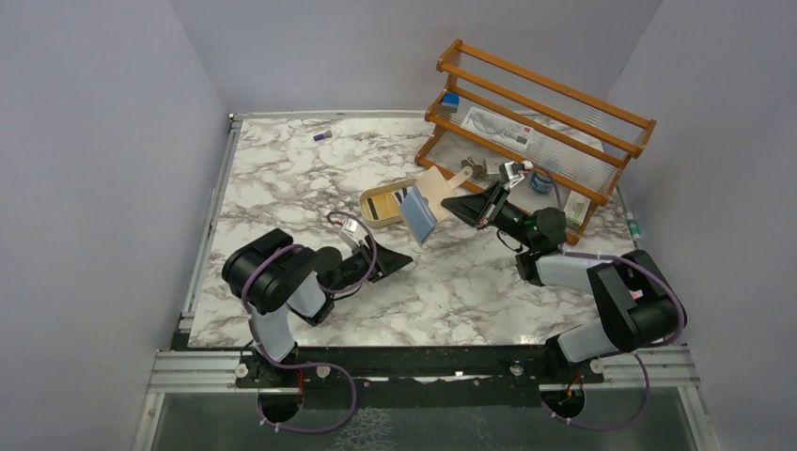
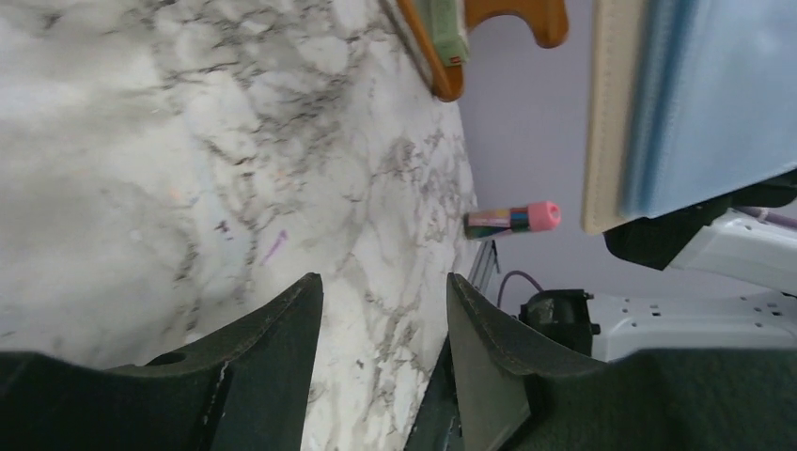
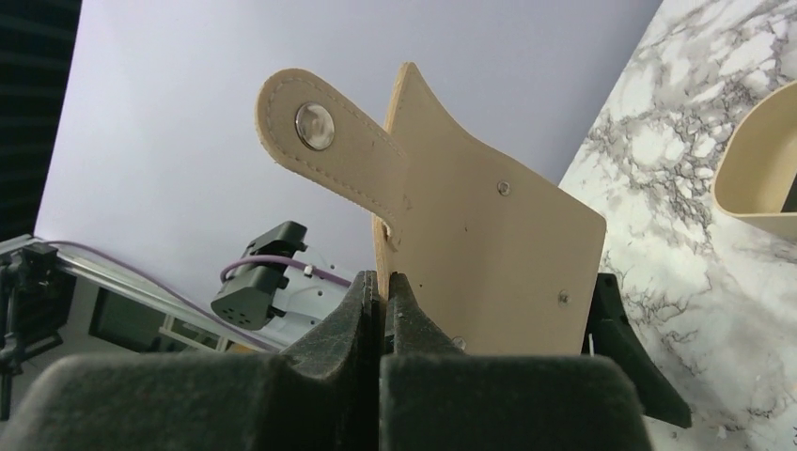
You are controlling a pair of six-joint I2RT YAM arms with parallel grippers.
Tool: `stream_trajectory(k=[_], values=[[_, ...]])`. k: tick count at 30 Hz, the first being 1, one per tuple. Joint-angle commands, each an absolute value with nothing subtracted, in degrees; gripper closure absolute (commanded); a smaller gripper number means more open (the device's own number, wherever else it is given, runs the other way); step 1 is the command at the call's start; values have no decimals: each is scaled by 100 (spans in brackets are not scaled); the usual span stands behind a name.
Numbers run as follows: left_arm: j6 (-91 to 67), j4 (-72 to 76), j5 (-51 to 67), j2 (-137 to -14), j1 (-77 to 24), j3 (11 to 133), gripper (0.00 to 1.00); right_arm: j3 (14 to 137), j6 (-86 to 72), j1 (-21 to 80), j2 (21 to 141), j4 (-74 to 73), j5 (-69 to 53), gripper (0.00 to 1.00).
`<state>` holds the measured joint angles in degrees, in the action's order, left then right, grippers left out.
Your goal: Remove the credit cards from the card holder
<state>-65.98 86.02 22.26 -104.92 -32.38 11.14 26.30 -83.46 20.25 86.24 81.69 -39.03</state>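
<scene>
My right gripper (image 3: 383,278) is pinched fully shut on one edge of the card holder (image 3: 489,254), which it holds off the tabletop (image 1: 470,282) over about the middle, just beside the oval tan tray (image 1: 376,209) and in front of the wooden rack (image 1: 545,103). The holder's snap tab (image 3: 324,141) hangs free, unfastened. A pale blue credit card (image 1: 419,218) sticks out past the holder's lower end, toward the near edge. The whitish card I cannot make out. My left gripper (image 2: 383,282) sits low near the tabletop's middle, jaws about half apart, nothing between them, well apart from the holder.
</scene>
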Motion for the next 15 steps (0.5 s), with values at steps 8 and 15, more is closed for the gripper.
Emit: stream_trajectory(k=[8, 15], values=[[-6364, 10275, 1692, -9311, -3452, 1355, 47, 2873, -7871, 2006, 7752, 7168, -3705, 99], [-6280, 10285, 1583, -9143, -3529, 1658, 47, 2895, -7953, 2005, 7463, 7049, -3724, 99]])
